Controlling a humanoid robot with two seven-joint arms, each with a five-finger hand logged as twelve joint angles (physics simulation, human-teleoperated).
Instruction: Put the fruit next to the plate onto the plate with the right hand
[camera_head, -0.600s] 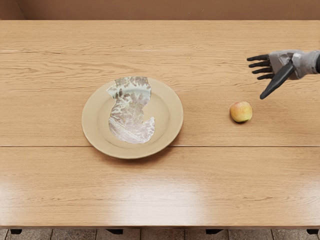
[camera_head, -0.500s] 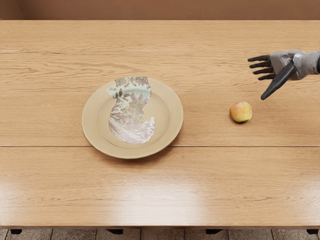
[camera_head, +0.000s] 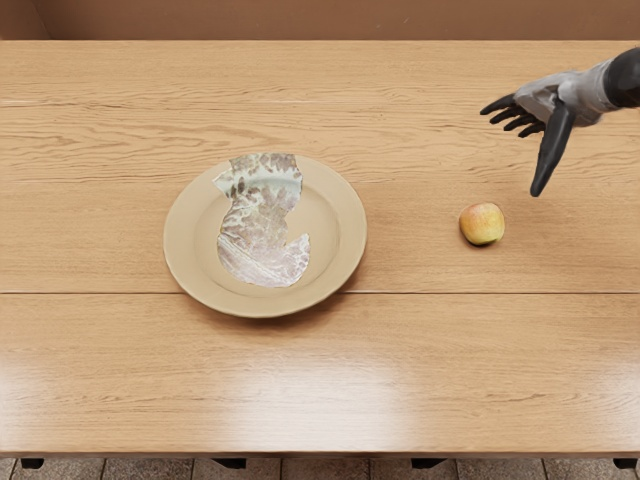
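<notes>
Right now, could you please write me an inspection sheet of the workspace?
Surface: wooden table, glossy near the front edge.
Job's things: small yellow-red fruit lying on the table to the right of the plate, apart from it; the tan plate carries only a pale marbled patch.
Clutter: nothing seen.
Hands: right hand open, fingers spread, thumb pointing down, beyond and to the right of the fruit, not touching it; left hand out of view.
Cables: nothing seen.
Surroundings: brown wall behind the table; tiled floor below its front edge.
</notes>
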